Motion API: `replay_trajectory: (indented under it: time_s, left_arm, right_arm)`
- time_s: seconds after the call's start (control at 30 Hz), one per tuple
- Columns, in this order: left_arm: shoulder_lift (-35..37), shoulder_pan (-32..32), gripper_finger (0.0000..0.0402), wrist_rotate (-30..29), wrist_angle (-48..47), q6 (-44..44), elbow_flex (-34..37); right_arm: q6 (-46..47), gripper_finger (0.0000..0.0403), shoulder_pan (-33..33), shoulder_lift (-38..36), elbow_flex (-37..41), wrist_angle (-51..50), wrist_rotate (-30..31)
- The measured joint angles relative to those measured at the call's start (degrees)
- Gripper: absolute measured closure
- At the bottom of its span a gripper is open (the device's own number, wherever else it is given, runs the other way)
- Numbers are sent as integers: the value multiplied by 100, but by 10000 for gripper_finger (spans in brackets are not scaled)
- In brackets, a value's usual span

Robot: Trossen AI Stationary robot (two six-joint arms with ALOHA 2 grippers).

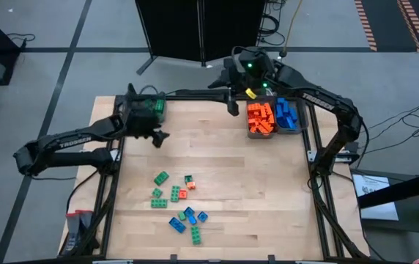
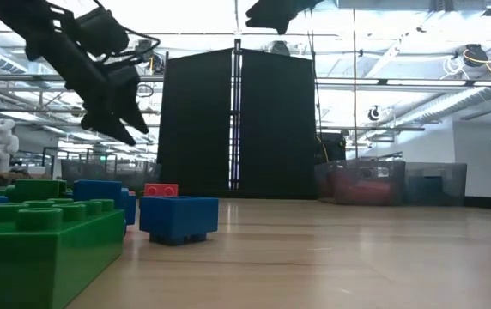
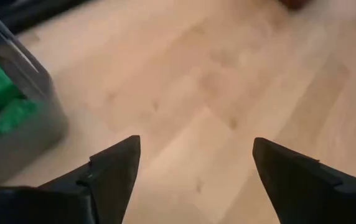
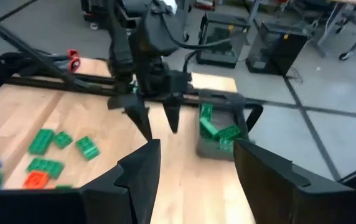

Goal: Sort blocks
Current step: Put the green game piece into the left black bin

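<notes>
Sorting running partway. Orange bin (image 1: 261, 119) and blue bin (image 1: 288, 116), upper right, sitting filled; green bin (image 1: 155, 107), upper left, holding some.

Loose blocks (image 1: 179, 202) waiting lower centre on desk (image 1: 268, 191).

Left tool (image 1: 159, 137) hanging wide, empty, beside green bin. Right tool (image 1: 231, 104) hovering half-open, empty, top centre.

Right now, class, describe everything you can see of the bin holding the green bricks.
The green-brick bin is a small grey rectangular box, plastic by its look, open on top. It stands upright at the table's far left corner, partly hidden under the left arm from above. Several green bricks lie piled inside. The left pincer hangs open beside it, not touching it.
</notes>
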State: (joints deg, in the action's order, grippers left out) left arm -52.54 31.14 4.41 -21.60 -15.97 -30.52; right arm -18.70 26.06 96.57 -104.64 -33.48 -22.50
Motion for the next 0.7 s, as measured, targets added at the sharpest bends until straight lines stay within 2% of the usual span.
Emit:
replay_trajectory:
  time_s: [0.13, 0.27, 0.37, 0.5, 0.7]
  left_arm:
    - [94, -665, 96, -442, -487, -184, 0]
    - [102, -1024, 96, -1031, -679, -337, 0]
    - [104, -1096, 96, -1369, -712, -532, 0]
    - [104, -1102, 96, -1514, -846, -621, 0]
    - [104, -1102, 96, -1542, -931, -618, 0]
  right_arm:
    - [-63, 206, -272, 83, 58, -820, 4]
    - [-92, 206, -943, 593, 388, -819, -33]
    - [-115, 206, -1458, 1081, 498, -269, -39]
    - [-194, 206, -1964, 1821, 511, 292, -42]
    - [193, 206, -2191, 2548, 512, 1306, -39]
